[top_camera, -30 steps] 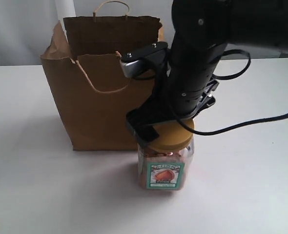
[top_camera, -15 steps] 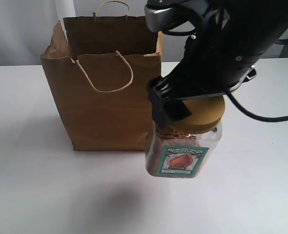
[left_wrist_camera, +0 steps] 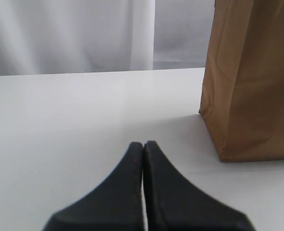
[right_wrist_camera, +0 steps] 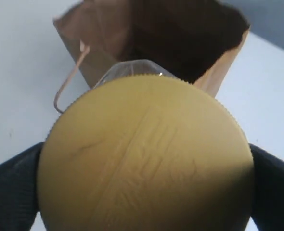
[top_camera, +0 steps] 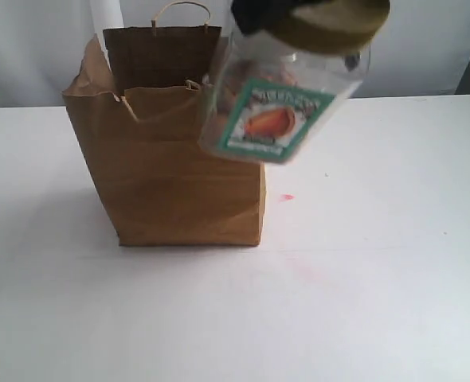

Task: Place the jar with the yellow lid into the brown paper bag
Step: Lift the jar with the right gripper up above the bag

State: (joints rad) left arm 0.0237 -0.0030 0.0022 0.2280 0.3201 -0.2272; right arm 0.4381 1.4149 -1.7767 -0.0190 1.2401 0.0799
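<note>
The yellow-lidded jar (top_camera: 276, 95) hangs tilted in the air, high over the right side of the brown paper bag (top_camera: 167, 183). Its green-bordered label faces the exterior camera. My right gripper (right_wrist_camera: 144, 159) is shut on the jar's lid (right_wrist_camera: 144, 154), with one finger (right_wrist_camera: 12, 187) on each side of it. Past the lid, the right wrist view shows the bag's dark open mouth (right_wrist_camera: 180, 33). My left gripper (left_wrist_camera: 143, 147) is shut and empty, low over the table, with the bag's side wall (left_wrist_camera: 252, 77) off to its right.
The bag stands upright on a white table (top_camera: 378, 278) with its ragged top edge and cord handles (top_camera: 181, 8) up. A small red mark (top_camera: 286, 196) lies on the table right of the bag. A pale curtain hangs behind.
The right gripper has lifted the jar off the table, up and slightly left, to above the bag's rim. The arm has risen mostly out of the exterior view.
</note>
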